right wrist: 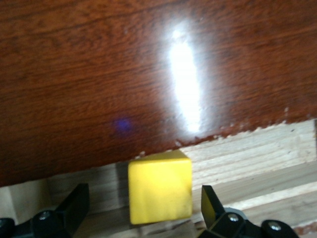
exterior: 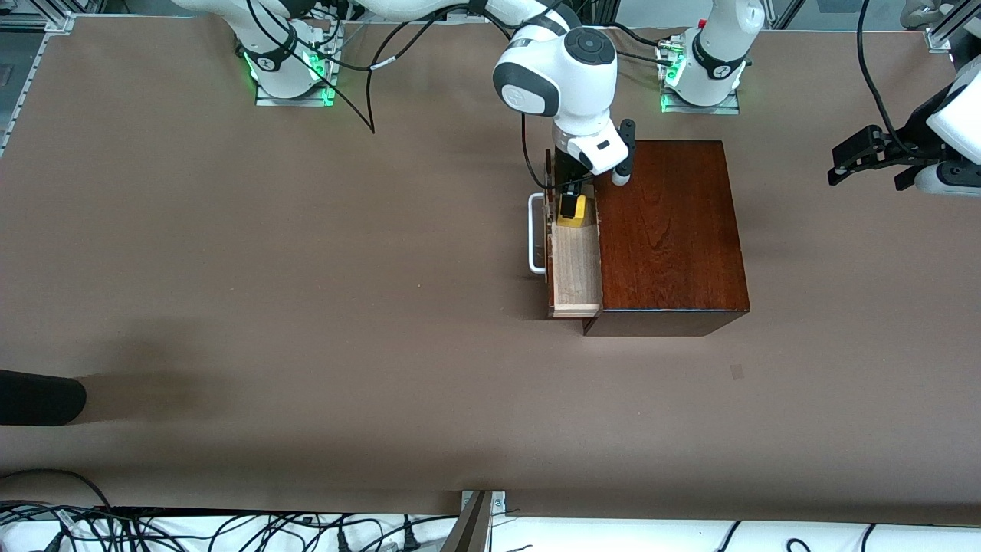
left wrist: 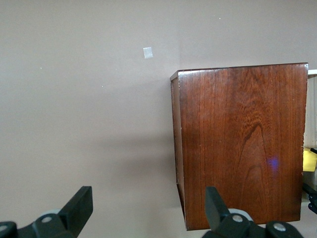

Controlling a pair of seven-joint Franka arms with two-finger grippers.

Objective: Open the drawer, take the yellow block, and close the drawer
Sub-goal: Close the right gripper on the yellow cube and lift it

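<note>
The drawer [exterior: 575,268] stands pulled out of the mahogany box [exterior: 667,230] toward the right arm's end of the table, white handle [exterior: 534,234] outermost. The yellow block [exterior: 573,212] rests on the drawer's pale wood floor, at the end farther from the front camera. My right gripper [exterior: 569,205] is lowered into the drawer, open, one finger on each side of the yellow block [right wrist: 160,187] with a gap on both sides; right gripper [right wrist: 143,201]. My left gripper [exterior: 870,165] waits open in the air past the box, toward the left arm's end, holding nothing; left gripper [left wrist: 148,198].
The box [left wrist: 242,148] top rises above the drawer right beside the right gripper. A black object [exterior: 38,397] juts in at the right arm's end of the table near the front camera. A small tape mark [exterior: 736,372] lies nearer the camera than the box.
</note>
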